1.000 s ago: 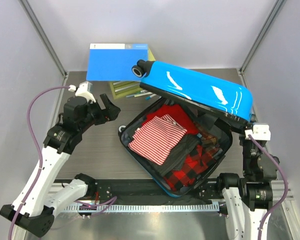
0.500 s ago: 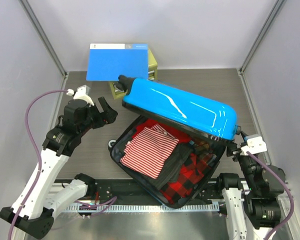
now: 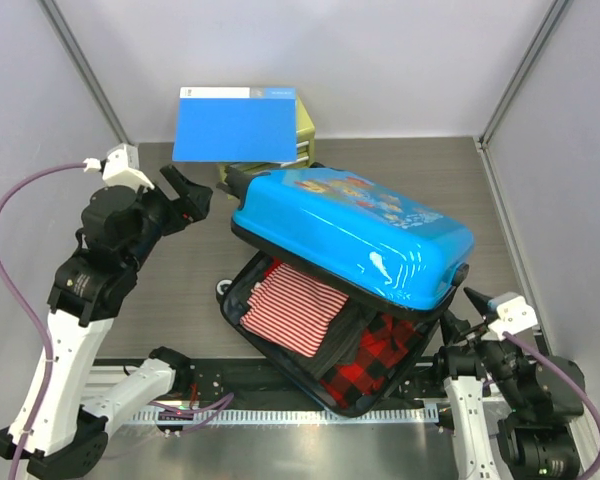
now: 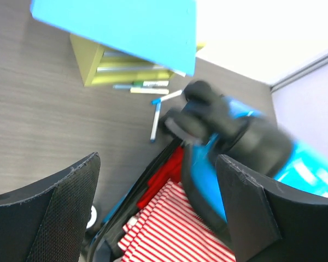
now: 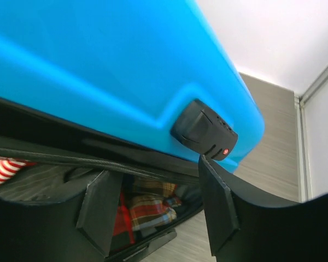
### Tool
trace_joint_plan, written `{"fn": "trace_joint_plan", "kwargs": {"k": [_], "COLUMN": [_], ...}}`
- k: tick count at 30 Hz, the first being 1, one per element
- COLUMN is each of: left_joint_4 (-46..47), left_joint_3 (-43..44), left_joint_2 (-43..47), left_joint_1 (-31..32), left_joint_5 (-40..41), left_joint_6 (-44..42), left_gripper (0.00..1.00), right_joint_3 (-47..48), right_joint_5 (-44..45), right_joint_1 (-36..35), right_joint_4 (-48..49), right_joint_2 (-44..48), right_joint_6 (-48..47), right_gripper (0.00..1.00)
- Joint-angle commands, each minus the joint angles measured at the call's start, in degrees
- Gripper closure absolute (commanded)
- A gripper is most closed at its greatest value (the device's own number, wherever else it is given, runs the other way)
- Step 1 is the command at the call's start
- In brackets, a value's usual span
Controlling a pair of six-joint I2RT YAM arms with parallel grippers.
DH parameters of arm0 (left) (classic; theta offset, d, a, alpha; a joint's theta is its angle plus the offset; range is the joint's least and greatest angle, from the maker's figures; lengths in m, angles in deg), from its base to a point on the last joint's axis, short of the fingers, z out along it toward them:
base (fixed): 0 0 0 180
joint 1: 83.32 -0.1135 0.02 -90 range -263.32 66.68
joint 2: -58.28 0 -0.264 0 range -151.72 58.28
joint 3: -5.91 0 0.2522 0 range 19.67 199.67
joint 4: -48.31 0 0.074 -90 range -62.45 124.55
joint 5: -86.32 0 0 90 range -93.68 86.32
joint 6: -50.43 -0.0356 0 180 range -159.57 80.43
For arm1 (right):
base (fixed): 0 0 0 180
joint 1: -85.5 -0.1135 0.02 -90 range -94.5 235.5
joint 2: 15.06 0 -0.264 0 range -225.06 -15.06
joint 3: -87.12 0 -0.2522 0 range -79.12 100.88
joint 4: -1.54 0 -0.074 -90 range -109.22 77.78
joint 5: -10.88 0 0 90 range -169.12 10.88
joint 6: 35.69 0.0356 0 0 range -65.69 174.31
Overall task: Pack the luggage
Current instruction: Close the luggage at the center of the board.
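The luggage (image 3: pixel 352 232) lies in the middle of the table, its bright-blue printed lid tilted low over the lower shell and still ajar at the near side. Inside show a red-and-white striped shirt (image 3: pixel 298 305) and red plaid cloth (image 3: pixel 382 345). My left gripper (image 3: pixel 191 190) hovers open left of the lid's wheel end, holding nothing; its wrist view shows the wheels (image 4: pixel 208 106) and striped shirt (image 4: pixel 169 229) between its fingers (image 4: pixel 54 213). My right gripper (image 3: pixel 461 310) stands open just off the lid's near right corner, by the black lock (image 5: pixel 205 131), with plaid cloth (image 5: pixel 147 204) beyond it.
A flat blue folder (image 3: pixel 235 123) leans over a yellow-green drawer box (image 3: pixel 302 135) at the back. Pens (image 4: pixel 147 87) lie on the table beside the box, close to the luggage's wheel end. Frame posts and white walls close in both sides.
The lid has swung down from steeply raised to low over the clothes. My right gripper has opened, let go of it and pulled back to the near side. My left arm drew back to the left.
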State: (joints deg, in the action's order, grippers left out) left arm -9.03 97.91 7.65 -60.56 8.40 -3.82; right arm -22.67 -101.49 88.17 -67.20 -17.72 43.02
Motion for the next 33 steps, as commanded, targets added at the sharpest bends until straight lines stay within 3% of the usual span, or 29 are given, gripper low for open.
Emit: {"fn": "trace_joint_plan", "kwargs": {"k": [1,8,15,20,27,30,33], "left_joint_4": [0.2,1.3,-0.9,-2.3,-4.8,-4.9,-4.9], "left_joint_3": [3.1,0.9,1.4,1.0,-6.2,-10.8,-14.9], "left_joint_2": [-1.4,-0.6,0.3,1.5,1.6,1.1,1.1], "left_joint_1": [0.2,0.1,0.2,0.2,0.1,0.1,0.1], "left_joint_5": [2.3,5.1,10.2,13.4,9.2,5.3,6.5], "left_joint_6": [-0.2,0.4,-1.0,-1.9,3.0,5.9,8.5], "left_gripper": [0.13,0.13,0.10,0.09,0.13,0.14,0.11], "right_joint_3": [7.0,12.6,23.8,31.5,24.7,21.7,21.0], "right_joint_5": [-2.0,-1.5,1.0,6.4,11.8,15.5,22.0], "right_joint_1": [0.3,3.0,3.6,3.5,3.5,3.4,3.4], "right_joint_4": [3.5,2.4,-5.5,-11.2,-6.0,-3.6,-3.6], "right_joint_2": [-0.8,-0.7,-1.7,-4.3,-12.9,-18.1,-23.0], "right_joint_6": [6.6,14.8,21.4,20.3,21.7,25.8,30.1], "right_gripper": [0.36,0.25,0.22,0.17,0.15,0.16,0.16]}}
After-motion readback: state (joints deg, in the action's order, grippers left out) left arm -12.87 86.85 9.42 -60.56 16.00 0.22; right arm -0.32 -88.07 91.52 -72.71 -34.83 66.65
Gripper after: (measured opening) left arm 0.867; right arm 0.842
